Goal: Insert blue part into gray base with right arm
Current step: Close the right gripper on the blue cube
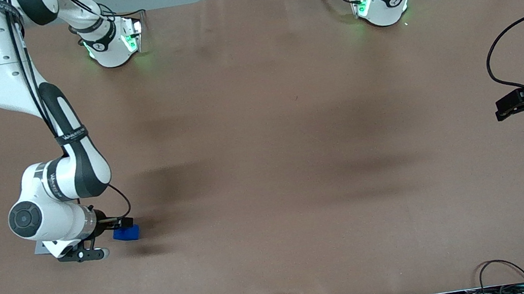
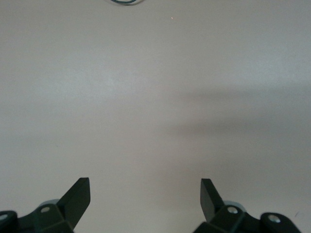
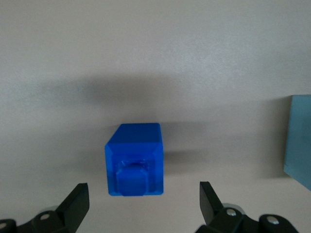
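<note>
My gripper (image 3: 143,204) hangs just above the blue part (image 3: 135,160), its two fingers (image 3: 75,201) spread wide with the block lying between them and touching neither; nothing is pinched yet. In the front view the blue part (image 1: 126,232) rests on the brown table (image 1: 281,139), toward the working arm's end, and my gripper (image 1: 100,236) sits right beside it at the end of the right arm (image 1: 62,185).

The gray base (image 3: 299,141) shows in my wrist view only as a pale slab edge, near the blue part but apart from it, bare table between the two; in the front view I make out just a grey corner (image 1: 42,247) poking out from under my wrist, so I cannot see its recess at all.

As I judge it, the task is at its beginning; the blue part is not grasped, not lifted, not seated; the base stands without it. Left to do: close on the block, raise it, carry it over the base, line it up with the recess, press it in and let go.
</note>
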